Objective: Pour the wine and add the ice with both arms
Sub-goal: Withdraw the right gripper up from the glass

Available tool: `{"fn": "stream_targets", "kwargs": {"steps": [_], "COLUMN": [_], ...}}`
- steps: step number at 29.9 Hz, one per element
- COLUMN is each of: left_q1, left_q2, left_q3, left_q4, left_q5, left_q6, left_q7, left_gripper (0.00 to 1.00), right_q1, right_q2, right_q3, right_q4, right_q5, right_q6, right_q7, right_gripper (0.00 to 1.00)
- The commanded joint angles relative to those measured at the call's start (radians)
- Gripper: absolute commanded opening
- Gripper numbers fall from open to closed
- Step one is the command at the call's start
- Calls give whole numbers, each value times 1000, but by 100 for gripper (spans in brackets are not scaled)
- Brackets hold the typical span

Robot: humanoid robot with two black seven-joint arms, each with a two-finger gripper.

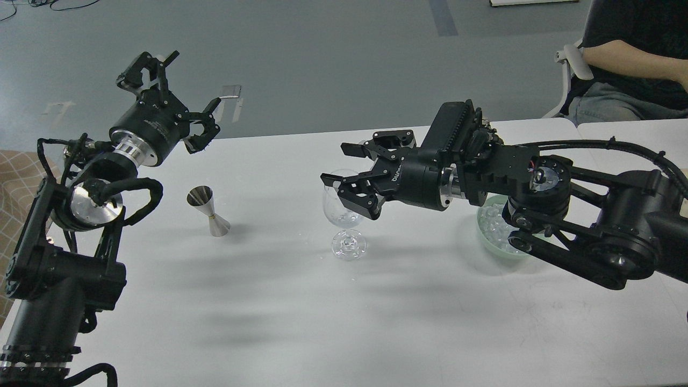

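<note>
A clear stemmed wine glass [343, 215] stands upright at the middle of the white table [301, 312]. My right gripper [344, 169] is open, its claws spread just above and right of the glass rim, holding nothing I can see. Ice [497, 228] lies in a pale green bowl [497, 250], mostly hidden under my right arm. My left gripper [180, 88] is open and empty, raised high at the far left, well away from the glass. A steel double-cone jigger [208, 210] stands between the left arm and the glass.
A seated person [634, 59] with a bare forearm is behind the table's far right corner, beside a white chair arm [575, 59]. Grey floor lies beyond the table's far edge.
</note>
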Motion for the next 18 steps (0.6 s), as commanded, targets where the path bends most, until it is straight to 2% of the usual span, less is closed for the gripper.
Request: {"fn": "stream_targets", "kwargs": {"steps": [1,3,6,10,14,18], "left_q1": [-1,-1,-1,-1,-3,-15], "left_q2": [2,3,2,3,3,3], "left_q3": [1,0,0,0,-3,-6], "left_q4": [0,0,0,2,2,9], "left_q5": [0,-1,-1,-1,-5,-15], "left_q6": [0,0,0,0,0,0], "left_q7": [0,0,0,-2,-5,-6], "left_gripper": [97,97,97,97,98,98], "right_q1": [1,1,0,1,24,104], "right_q2": [-1,3,5,14,48,88], "right_q3": [7,22,77,229,341,409], "right_q4": [0,-1,-6,-53,-144,-322], "right_q5": [2,6,11,60,181,328], "right_q6": [-2,-2,-2,-2,0,-3], "right_q7": [2,1,2,2,-1,-3], "right_gripper": [76,79,91,99,99,99]}}
